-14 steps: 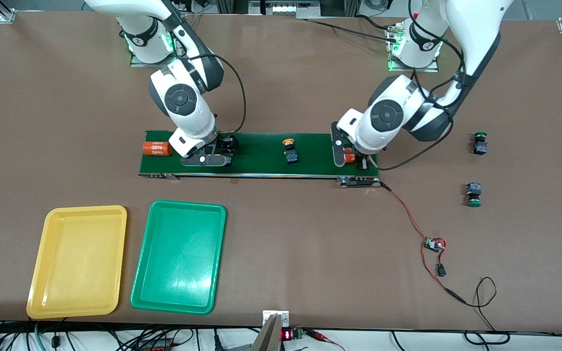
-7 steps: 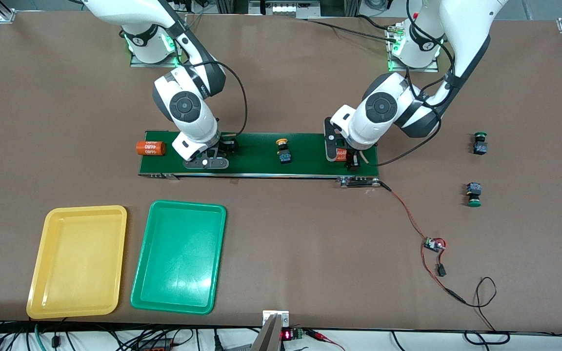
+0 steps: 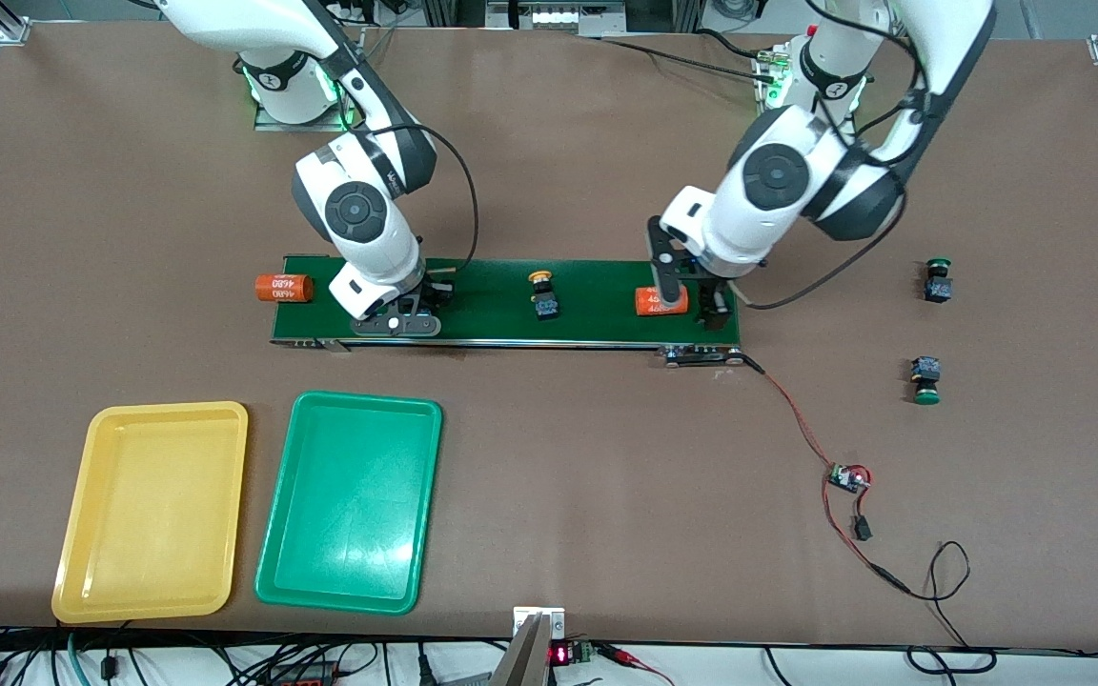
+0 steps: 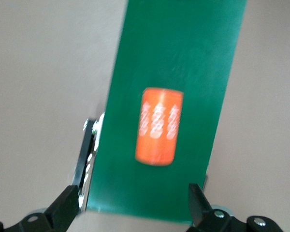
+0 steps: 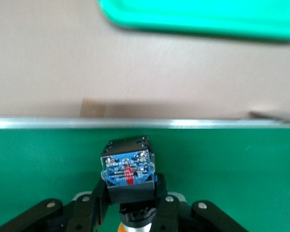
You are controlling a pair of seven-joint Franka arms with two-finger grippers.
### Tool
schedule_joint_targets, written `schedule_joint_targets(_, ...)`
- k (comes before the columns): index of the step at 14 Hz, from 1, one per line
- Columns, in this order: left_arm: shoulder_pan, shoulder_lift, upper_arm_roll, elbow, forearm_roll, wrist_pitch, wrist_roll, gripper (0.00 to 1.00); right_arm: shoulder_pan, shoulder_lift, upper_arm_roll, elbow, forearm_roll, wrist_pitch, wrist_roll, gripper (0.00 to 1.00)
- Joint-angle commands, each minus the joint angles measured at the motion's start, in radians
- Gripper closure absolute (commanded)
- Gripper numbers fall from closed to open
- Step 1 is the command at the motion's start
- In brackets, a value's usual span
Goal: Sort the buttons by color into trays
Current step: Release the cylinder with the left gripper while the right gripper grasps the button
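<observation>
On the long dark-green conveyor belt (image 3: 597,319), the right tool (image 5: 130,212) clamps a yellow-capped black-and-blue push button (image 5: 128,171), while the left tool (image 4: 133,205) hangs spread over an orange cylinder (image 4: 158,125).

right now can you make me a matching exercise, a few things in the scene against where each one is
Things:
1. left tool
2. right tool
3. yellow tray
4. green-capped buttons

Places or states:
A. on the bare table toward the left arm's end
B. open over the orange cylinder on the conveyor belt
C. beside the green tray, at the right arm's end
D. shut on a button on the belt

Pairs: 1-B, 2-D, 3-C, 4-A
</observation>
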Motion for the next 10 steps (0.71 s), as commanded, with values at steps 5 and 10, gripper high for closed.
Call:
schedule_joint_targets(5,0.011,-0.049,0.171,0.092,-0.034,-0.206,-0.338,0.00,-0.180,-0.091,-0.118,0.171,-0.020,-0.178,-0.261,1.00)
schedule_joint_targets(10,0.002,-0.032,0.367,0.097,-0.032,-0.199,-0.619,0.00,-0.407,-0.049,-0.139,0.204,-0.049,-0.110,-0.571,1.00)
